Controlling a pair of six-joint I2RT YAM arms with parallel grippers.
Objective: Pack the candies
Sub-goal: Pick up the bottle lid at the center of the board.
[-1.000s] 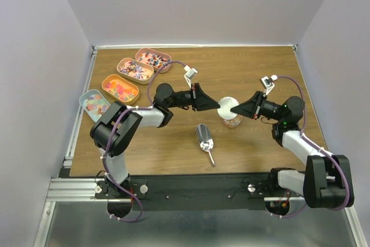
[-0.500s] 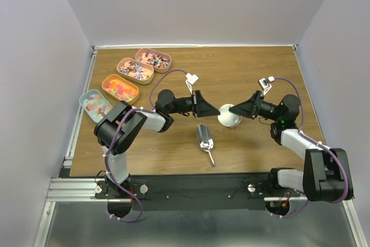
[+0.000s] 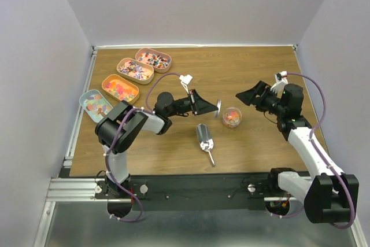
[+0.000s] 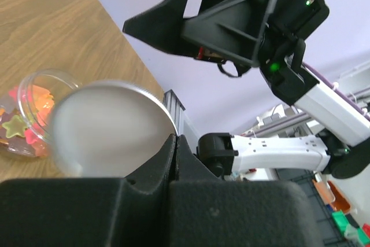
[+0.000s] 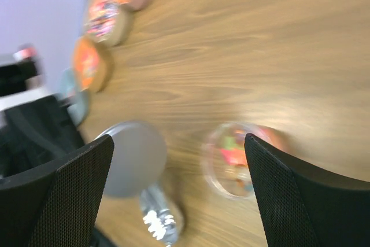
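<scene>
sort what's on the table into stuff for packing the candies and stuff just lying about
For the job: candies in the four oval tins; clear jar with some candies inside; its lid, pinched in the left end effector.
Lying about: silver scoop, untouched on the table, probably a job tool but idle now.

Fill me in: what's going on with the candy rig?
The left gripper is shut on the round lid, held on edge just left of the small clear jar. The jar sits open on the table with candies inside. The right gripper hangs open to its right, holding nothing. The metal scoop lies on the table nearer the arm bases.
</scene>
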